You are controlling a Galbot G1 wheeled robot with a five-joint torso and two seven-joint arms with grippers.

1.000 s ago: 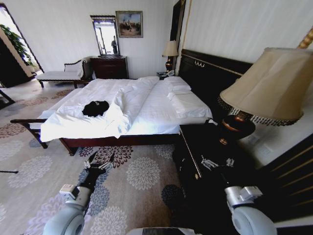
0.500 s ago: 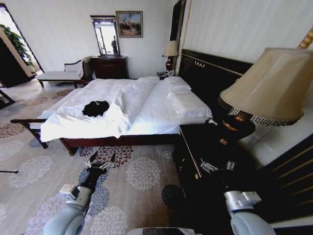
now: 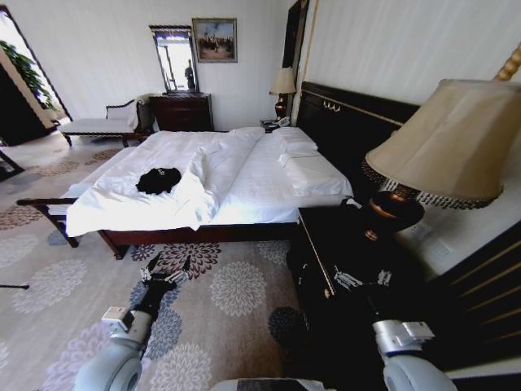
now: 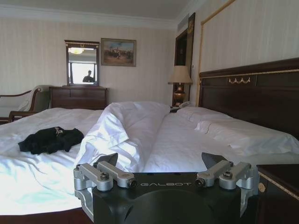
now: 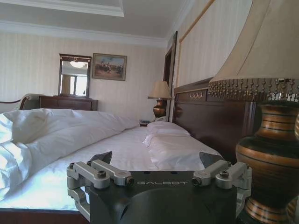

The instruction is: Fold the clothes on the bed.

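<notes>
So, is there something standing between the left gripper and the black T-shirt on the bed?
Nothing solid blocks it. The left gripper hangs open over bare carpet, apart from the bed. The black T-shirt lies crumpled on the sheet, beside a rumpled duvet ridge.

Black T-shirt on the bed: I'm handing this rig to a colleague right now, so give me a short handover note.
Left gripper: open, holding nothing, low over the carpet short of the bed.
Right gripper: open, holding nothing, over the dark nightstand beside the lamp.
Black T-shirt: crumpled in a heap on the white sheets, on the bed's left part, beyond both grippers.
Done: no fold.
Left: get to the bed, spread the shirt, fold it.
</notes>
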